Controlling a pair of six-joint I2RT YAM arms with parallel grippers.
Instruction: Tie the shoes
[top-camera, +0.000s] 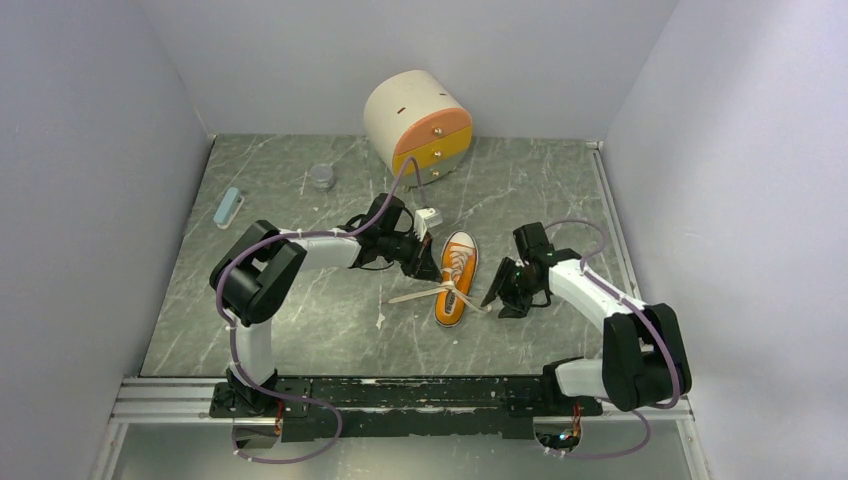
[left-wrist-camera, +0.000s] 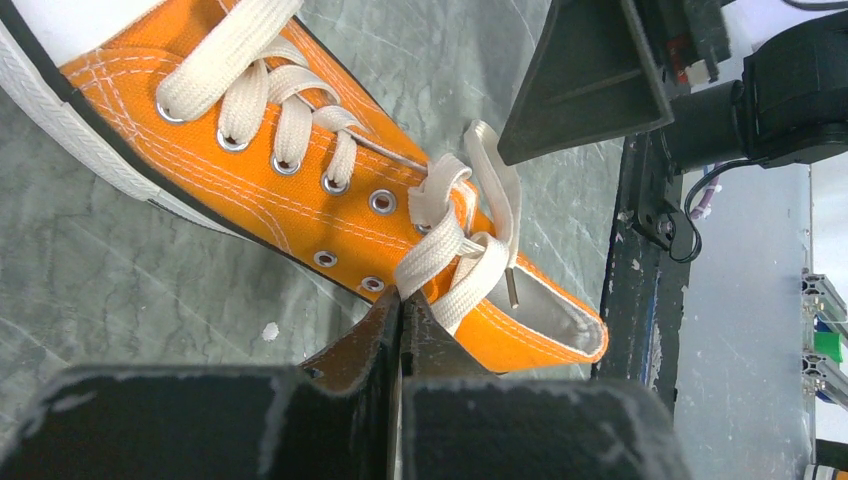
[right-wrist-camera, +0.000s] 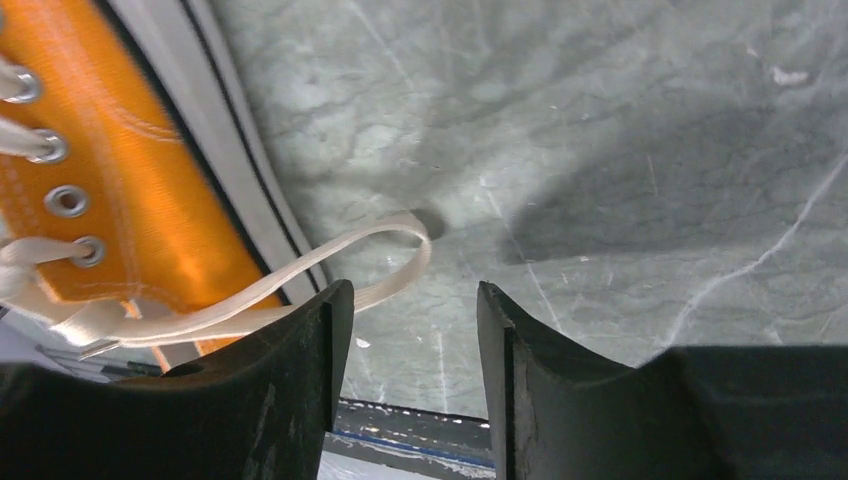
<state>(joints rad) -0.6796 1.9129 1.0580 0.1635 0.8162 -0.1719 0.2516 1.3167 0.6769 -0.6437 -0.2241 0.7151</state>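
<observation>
Drawer unit (top-camera: 418, 125) and perhaps a grey cap (top-camera: 321, 177) sit behind the sneaker (top-camera: 457, 277)

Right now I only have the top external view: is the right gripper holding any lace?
Observer: No. In the right wrist view the right gripper stands open, with nothing gripped between its fingers.
Operator: Where is the nearest lace to it?
Observer: A loop of white lace lies on the table just ahead of its fingertips, beside the orange sneaker.
Operator: And the left gripper?
Observer: The left gripper is shut, its tips against the sneaker's side by the top eyelets. A lace strand runs right up to them, but I cannot tell whether it is pinched.
</observation>
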